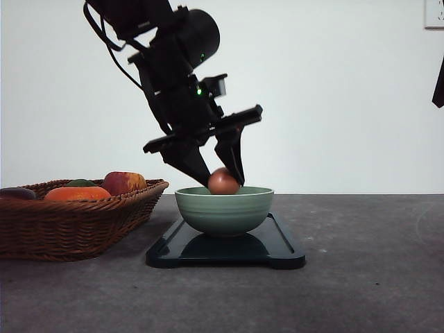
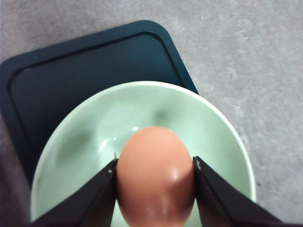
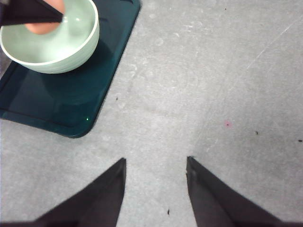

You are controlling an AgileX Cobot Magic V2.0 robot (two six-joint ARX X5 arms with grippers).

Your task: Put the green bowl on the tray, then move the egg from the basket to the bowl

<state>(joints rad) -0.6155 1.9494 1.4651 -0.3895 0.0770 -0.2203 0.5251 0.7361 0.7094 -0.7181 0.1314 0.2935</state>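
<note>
My left gripper [image 1: 223, 182] pinches the egg [image 2: 156, 175] across its sides over green bowl [image 1: 223, 210]; fragile, slick, so grip light. Right gripper [image 3: 156, 189] spread, holding nothing.

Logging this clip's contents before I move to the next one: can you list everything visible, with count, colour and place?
green bowl: one, pale sage green, standing on the tray
tray: one, dark navy-black, on the table beside the basket
egg: one, brown, held over the bowl's opening
basket: one, brown wicker, at the left of the table
produce in the basket: several pieces, red, orange, green and a dark one; exact kinds hard to tell
table: one, grey
wall: white, behind the table
left gripper: one, black, closed on the egg above the bowl
right gripper: one, black, open over bare table beside the tray
</note>
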